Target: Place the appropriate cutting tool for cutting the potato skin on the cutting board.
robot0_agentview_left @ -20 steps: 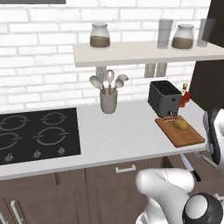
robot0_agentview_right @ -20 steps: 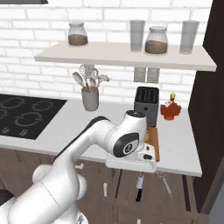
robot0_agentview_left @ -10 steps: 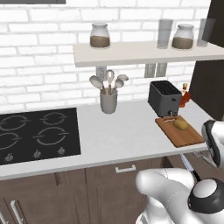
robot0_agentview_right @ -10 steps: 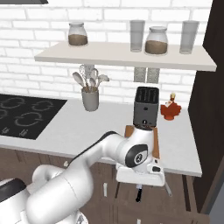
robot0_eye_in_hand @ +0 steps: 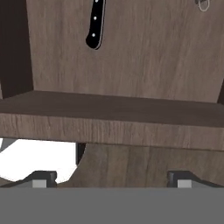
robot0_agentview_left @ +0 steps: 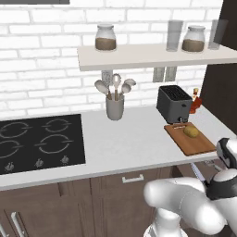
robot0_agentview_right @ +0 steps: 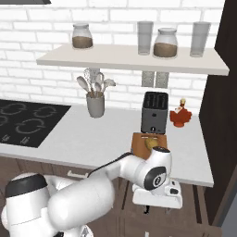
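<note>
Hand view: your tool (robot0_eye_in_hand: 111, 178) stands wide, its two dark tips far apart at the bottom edge and gripping nothing. Straight ahead of it is the brown wooden drawer (robot0_eye_in_hand: 131, 118), with the front wall nearest the tool and the plank floor beyond. On that floor, ahead and to the left of the tool, lies a black-handled knife with pale rivets (robot0_eye_in_hand: 95, 24), well apart from the tips. Ahead and far to the right, a small grey metal loop (robot0_eye_in_hand: 203, 5) is cut by the frame edge. You cannot tell from this crop whether it is the slim peeling utensil.

In the left base view, the flat reddish-brown wooden cutting board (robot0_agentview_left: 200, 147) lies on the white counter (robot0_agentview_left: 125, 143), above the tool's level. The small oval yellowish potato (robot0_agentview_left: 191, 132) rests on the board. Just behind the board is the dark grey boxy toaster (robot0_agentview_left: 173, 102). Farther along the counter, a grey cylindrical crock (robot0_agentview_left: 115, 109) holds pale long-handled spoons and spatulas (robot0_agentview_left: 115, 85). On the white wall shelf (robot0_agentview_left: 152, 56) above, two glass jars (robot0_agentview_left: 105, 38) hold brown contents.
</note>
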Controlling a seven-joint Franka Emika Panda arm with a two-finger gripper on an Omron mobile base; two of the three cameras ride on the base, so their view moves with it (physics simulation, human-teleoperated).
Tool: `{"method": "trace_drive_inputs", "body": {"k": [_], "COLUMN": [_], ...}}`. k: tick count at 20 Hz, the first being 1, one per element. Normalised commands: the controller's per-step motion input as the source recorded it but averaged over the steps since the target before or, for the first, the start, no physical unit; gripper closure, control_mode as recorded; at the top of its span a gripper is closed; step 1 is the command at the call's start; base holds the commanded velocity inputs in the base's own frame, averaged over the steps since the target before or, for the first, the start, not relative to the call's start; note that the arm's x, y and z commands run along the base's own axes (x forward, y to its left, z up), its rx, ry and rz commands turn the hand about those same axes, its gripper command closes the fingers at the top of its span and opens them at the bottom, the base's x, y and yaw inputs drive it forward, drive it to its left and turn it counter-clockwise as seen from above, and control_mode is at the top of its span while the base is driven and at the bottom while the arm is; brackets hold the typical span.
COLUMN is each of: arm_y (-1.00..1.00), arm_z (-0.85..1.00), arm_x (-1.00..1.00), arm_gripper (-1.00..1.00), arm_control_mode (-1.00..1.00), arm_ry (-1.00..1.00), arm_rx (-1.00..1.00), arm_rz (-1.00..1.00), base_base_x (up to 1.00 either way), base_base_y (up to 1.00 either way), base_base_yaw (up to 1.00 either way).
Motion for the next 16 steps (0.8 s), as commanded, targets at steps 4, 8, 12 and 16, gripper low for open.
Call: {"method": "trace_drive_inputs", "body": {"k": [4, 8, 12, 16], "arm_y": [-0.20, -0.08, -0.01, 0.00], "arm_z": [-0.42, -0.22, -0.05, -0.20], "arm_x": [0.09, 0.16, 0.16, 0.15], "arm_gripper": [-1.00, -1.00, -1.00, -1.00], "arm_control_mode": [-1.00, -1.00, -1.00, -1.00], "arm_ry": [0.02, 0.01, 0.02, 0.01], "arm_rx": [0.03, 0.04, 0.03, 0.02], "arm_rz": [0.00, 0.00, 0.00, 0.00], "base_base_x": [0.00, 0.00, 0.00, 0.00], "base_base_y": [0.00, 0.00, 0.00, 0.00], "base_base_yaw": [0.00, 0.00, 0.00, 0.00]}}
